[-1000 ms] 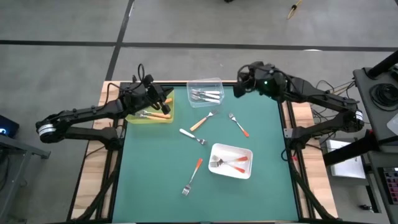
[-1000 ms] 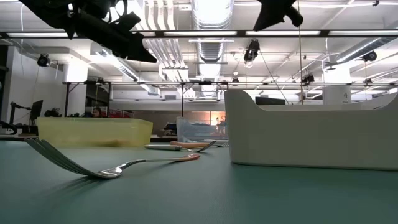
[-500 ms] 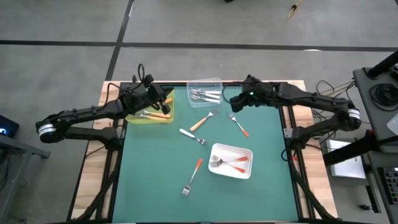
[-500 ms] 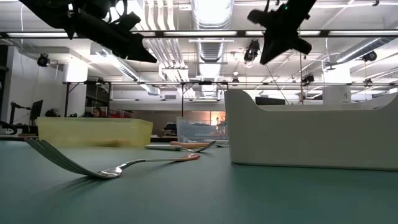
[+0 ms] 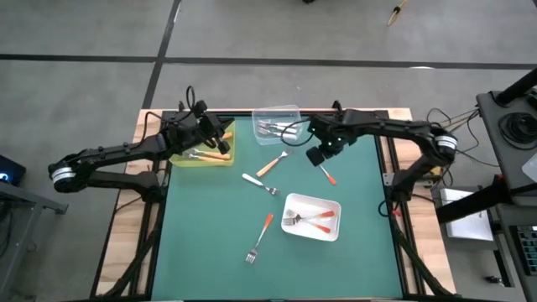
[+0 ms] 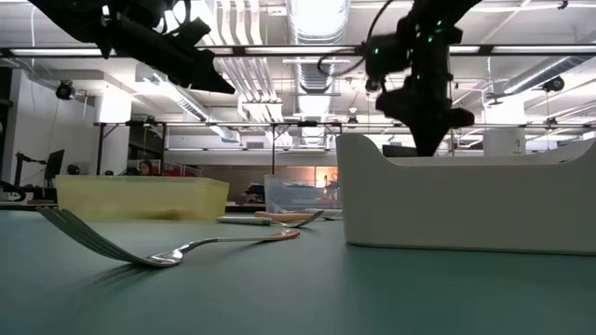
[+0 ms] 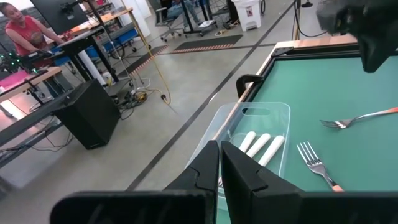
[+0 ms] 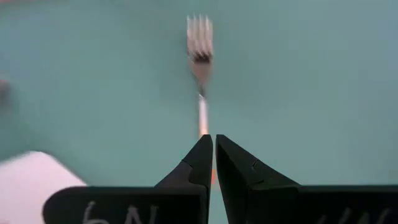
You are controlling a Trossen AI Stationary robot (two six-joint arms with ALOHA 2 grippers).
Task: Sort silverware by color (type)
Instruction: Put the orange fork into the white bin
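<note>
Forks with bright metal heads and smooth plastic handles lie scattered on the green mat (image 5: 210, 243). The right gripper (image 5: 316, 156), fingers pressed together and empty, hangs over a red-handled fork (image 8: 200, 68), in open mat between the clear tray (image 5: 277, 123) and the white tray (image 5: 312, 217). The left gripper (image 5: 225, 134), also closed and empty, sits above the yellow tray (image 5: 201, 159).
</note>
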